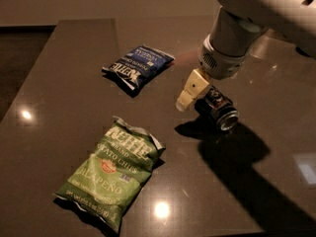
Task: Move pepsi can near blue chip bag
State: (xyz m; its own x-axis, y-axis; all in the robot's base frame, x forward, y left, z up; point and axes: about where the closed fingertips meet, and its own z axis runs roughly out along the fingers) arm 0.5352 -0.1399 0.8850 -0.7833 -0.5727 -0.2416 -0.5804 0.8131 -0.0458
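Pepsi can (219, 111) is right of centre on the table (64, 73), under the open gripper (200, 105). One pale finger (190, 89) shows by its side and the other is hidden, but there is no pinch yet. The can lies sideways, its long axis upper left to lower right, rim end lower right. Blue chip bag (138, 65) is well apart, upper left. Grasp, carry and release remain.

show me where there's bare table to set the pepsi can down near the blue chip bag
Bare table lies between the blue chip bag and the gripper, which is over the pepsi can. More lies left of the bag. The gap to the green jalapeno bag is tighter.
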